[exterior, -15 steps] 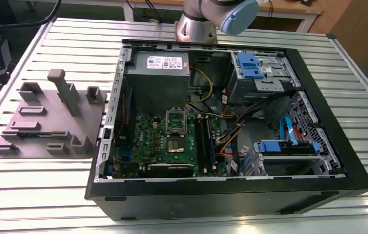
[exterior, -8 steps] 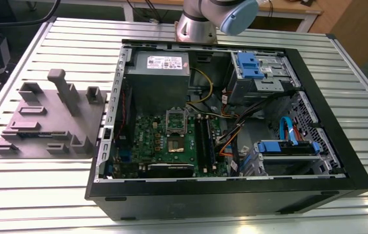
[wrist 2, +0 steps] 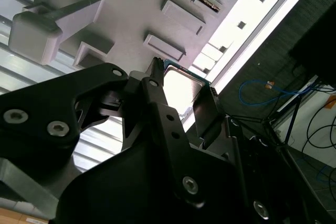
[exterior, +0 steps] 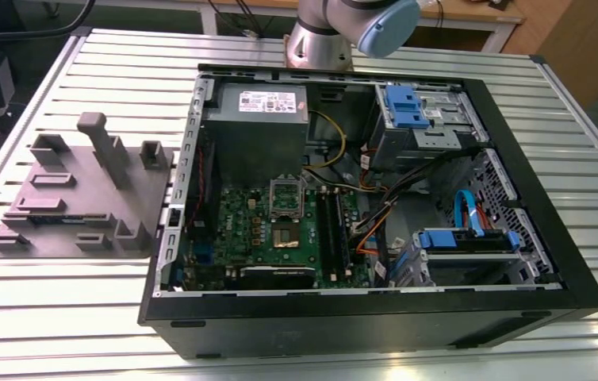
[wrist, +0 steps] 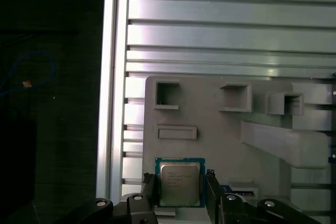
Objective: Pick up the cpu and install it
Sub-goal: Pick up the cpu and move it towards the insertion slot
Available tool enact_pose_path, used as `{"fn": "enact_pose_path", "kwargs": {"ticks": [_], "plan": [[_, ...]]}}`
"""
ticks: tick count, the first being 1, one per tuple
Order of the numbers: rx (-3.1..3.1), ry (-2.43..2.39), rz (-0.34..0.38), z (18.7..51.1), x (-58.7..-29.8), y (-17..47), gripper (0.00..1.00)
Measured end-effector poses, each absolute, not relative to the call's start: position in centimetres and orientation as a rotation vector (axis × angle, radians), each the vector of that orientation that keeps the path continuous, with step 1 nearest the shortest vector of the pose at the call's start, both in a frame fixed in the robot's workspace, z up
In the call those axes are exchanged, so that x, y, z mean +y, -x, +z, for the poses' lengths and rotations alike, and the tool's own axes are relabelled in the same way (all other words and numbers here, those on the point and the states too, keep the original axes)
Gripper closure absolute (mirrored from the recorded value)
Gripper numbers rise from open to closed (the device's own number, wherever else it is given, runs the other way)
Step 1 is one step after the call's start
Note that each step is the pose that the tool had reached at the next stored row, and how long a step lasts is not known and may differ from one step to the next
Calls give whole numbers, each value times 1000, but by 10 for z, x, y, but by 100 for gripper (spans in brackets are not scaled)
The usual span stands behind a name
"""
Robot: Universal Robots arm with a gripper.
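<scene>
The cpu lies flat between the fingers of the gripper, metal top facing the camera in the first wrist view. It is pinched by two opposite edges, probably to leave its underside free for seating. The jaws are narrowed to the chip's width and closed on it. Beyond it is the grey fixture tray, and the chip seems raised above it. In the exterior view the tray sits at 9 o'clock of the open computer case, which holds the green motherboard.
</scene>
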State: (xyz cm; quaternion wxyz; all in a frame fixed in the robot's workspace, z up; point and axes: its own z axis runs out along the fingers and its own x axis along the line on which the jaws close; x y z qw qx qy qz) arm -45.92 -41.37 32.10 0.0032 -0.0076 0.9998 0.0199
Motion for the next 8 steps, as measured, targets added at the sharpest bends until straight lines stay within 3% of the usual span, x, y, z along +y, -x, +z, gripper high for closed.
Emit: {"fn": "enact_pose_path", "kwargs": {"ticks": [8], "plan": [[3135, 24, 62, 322, -414, 459, 53]]}}
